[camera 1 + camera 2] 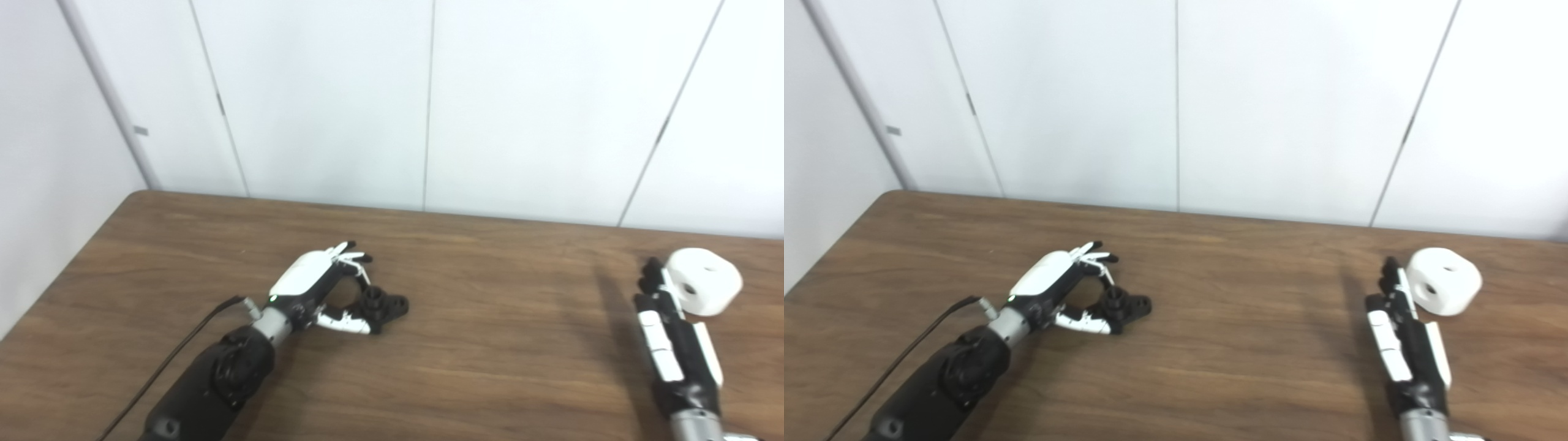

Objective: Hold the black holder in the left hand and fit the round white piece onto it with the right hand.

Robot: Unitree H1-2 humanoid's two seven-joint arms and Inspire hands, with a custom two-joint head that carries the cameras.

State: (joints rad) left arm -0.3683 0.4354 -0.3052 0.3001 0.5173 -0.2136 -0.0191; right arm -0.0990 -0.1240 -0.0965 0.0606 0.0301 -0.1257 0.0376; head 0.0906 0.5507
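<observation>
The black holder (381,304) is held in my left hand, left of centre; it also shows in the right eye view (1124,304). My left hand (321,285) grips it between the thumb and fingertips. The round white piece (702,280), a thick disc with small holes, lies at the right; it also shows in the right eye view (1445,279). My right hand (670,331) lies flat and open just left of it, fingers straight, their tips next to the piece's side.
White wall panels (429,104) stand right behind the table's far edge. A black cable (177,355) runs along my left forearm over the table. Bare tabletop lies between the two hands.
</observation>
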